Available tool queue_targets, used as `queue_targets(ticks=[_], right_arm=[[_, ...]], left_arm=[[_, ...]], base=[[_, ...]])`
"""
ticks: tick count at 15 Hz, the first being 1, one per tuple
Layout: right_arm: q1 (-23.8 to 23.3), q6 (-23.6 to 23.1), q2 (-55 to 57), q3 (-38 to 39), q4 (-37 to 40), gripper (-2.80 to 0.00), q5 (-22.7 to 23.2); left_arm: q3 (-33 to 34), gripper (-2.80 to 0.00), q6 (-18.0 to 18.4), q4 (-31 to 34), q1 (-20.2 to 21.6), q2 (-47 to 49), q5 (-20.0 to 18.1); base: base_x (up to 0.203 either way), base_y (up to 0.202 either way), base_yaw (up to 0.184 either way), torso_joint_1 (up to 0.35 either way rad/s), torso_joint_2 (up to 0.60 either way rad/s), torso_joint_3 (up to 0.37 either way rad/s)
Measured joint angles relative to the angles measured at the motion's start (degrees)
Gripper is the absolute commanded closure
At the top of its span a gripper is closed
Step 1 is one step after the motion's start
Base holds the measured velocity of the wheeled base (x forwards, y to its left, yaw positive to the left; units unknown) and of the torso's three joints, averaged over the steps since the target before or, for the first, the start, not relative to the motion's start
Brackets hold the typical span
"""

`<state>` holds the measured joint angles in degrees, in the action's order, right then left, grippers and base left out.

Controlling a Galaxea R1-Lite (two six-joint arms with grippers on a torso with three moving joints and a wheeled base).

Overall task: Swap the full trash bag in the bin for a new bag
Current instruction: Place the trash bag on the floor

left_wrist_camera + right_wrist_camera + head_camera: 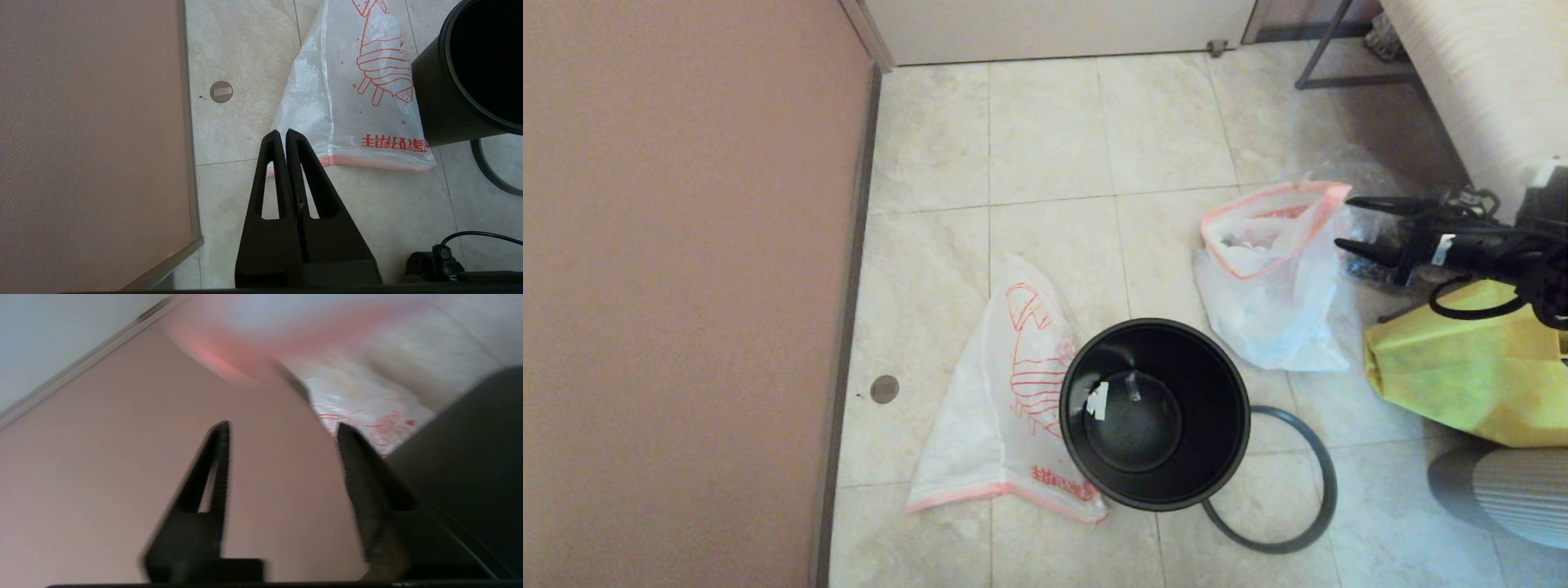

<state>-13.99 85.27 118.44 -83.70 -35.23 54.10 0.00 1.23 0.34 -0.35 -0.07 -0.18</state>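
Bin [1156, 412] stands upright on the tiled floor [1054, 139], no liner in it, only a white scrap and a small clear bit on its bottom. Its grey ring [1319, 490] is off, lying flat on the floor, partly tucked behind the bin on the robot's right. New bag [1013, 392] lies flat on the floor on the bin's left, one edge touching or slipping under the bin wall, red drawing facing up, pink hem toward the robot. Full trash bag [1270, 278] sits on the floor beyond the bin to the right, apart from it, mouth open with the pink band showing. Right pincer [1349, 222] hovers just beside that bag's open top on its right side, fingers spread, nothing between them; contact with the bag can't be confirmed. Yellow bag [1462, 367] sits below the right arm, near the full one. Left pincer [282, 132] is parked high over the floor near the new bag's hem corner, fingers pressed together, gripping nothing. Brown wall panel [678, 286] runs along the left.
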Motion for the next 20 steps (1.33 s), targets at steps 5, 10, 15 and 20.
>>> queue_targets(ticks=[5,10,15,20], right_arm=[[0.24,-18.21,-5.73,6.25,18.40,-2.80,-5.66],[0.38,-34.33,-15.88,16.36,32.61,0.00,-12.83],[2.36,-47.84,-27.25,30.93,35.47,0.00,-18.91],[7.97,-58.89,-43.90,41.68,41.02,0.00,-27.20]], left_arm=[[0.00,0.00,0.02,-0.01,0.00,0.00,0.01],[0.00,0.00,-0.02,-0.01,0.00,0.00,0.00],[0.00,0.00,-0.02,-0.01,0.00,0.00,0.02],[0.00,0.00,-0.02,-0.01,0.00,0.00,0.00]], base=[[0.000,0.000,0.000,0.000,0.00,0.000],[0.000,0.000,0.000,0.000,0.00,0.000],[0.000,0.000,0.000,0.000,0.00,0.000],[0.000,0.000,0.000,0.000,0.00,0.000]])
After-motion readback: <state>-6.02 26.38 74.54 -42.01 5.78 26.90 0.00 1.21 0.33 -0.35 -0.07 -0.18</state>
